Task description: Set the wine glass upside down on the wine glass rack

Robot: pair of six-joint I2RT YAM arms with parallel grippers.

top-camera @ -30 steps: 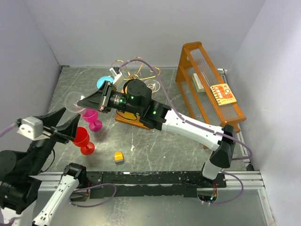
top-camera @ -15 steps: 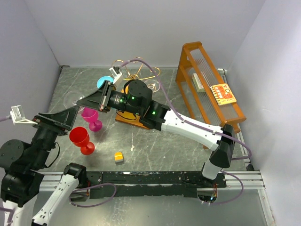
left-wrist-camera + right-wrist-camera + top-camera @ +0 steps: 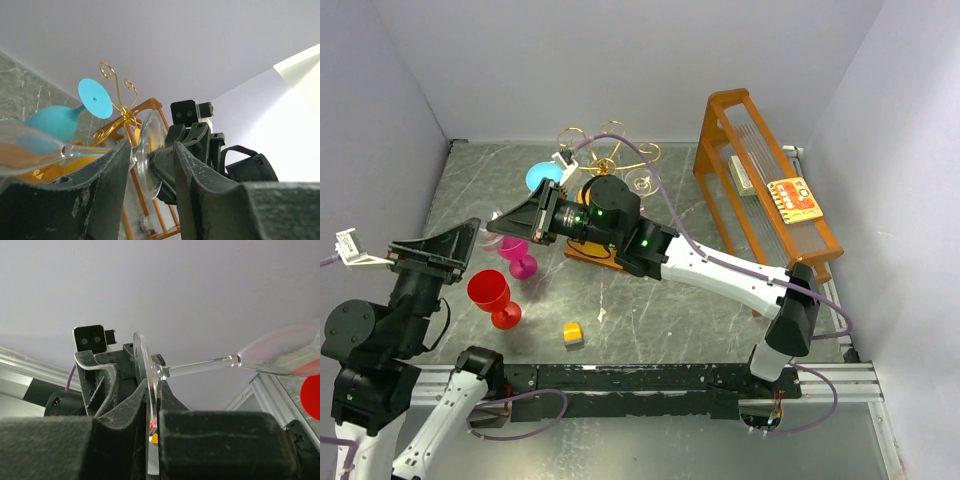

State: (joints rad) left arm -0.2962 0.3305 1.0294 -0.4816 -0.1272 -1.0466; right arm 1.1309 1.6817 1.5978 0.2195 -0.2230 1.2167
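Right arm [image 3: 720, 270] reaches from its base far out to the left, wrist level, right gripper [image 3: 498, 222] clamped tight on the wine glass [image 3: 200, 367] foot. Left arm [image 3: 380, 330] folded up at near left, left gripper [image 3: 472, 238] pointing at the other's tips, fingers [image 3: 100, 185] apart, possibly straddling the foot; contact unclear.

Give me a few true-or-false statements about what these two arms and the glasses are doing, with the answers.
1. The right gripper pinches the clear wine glass by its foot. True.
2. The red goblet lies on its side. False: it stands upright on the table.
3. The left gripper has a finger on each side of the clear wine glass's foot. True.
4. The clear wine glass hangs on the wine glass rack. False: it is held in mid-air, left of the rack.
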